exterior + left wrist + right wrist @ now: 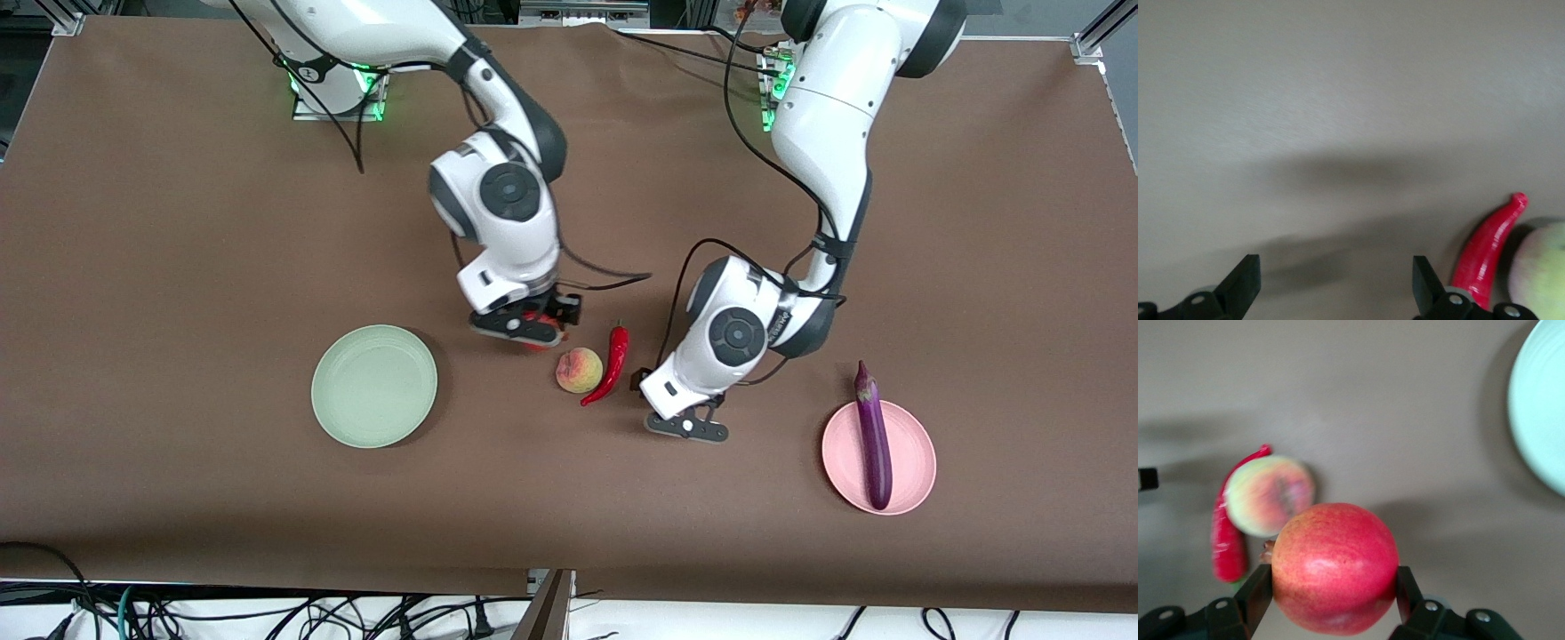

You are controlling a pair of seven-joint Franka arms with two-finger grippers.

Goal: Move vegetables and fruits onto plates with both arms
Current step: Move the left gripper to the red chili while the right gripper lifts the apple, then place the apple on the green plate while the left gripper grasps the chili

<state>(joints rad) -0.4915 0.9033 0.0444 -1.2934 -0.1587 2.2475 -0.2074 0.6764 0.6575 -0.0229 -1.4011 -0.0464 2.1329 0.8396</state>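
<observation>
My right gripper [520, 327] [1335, 580] is shut on the round red pomegranate [1335, 567], held just above the table beside the peach; in the front view only a red sliver of the pomegranate [536, 343] shows under the fingers. The yellowish-pink peach [579, 370] [1268, 495] [1541, 270] lies touching the curved red chili [612, 363] [1485, 250] [1228, 543]. My left gripper [686, 428] [1335, 273] is open and empty, low over bare table beside the chili. The purple eggplant [874, 440] lies on the pink plate [920, 449]. The mint green plate [373, 385] [1541, 400] is empty.
The brown table cloth [178, 267] covers the whole table. The green plate lies toward the right arm's end and the pink plate toward the left arm's end. Black cables hang from both arms above the table's middle.
</observation>
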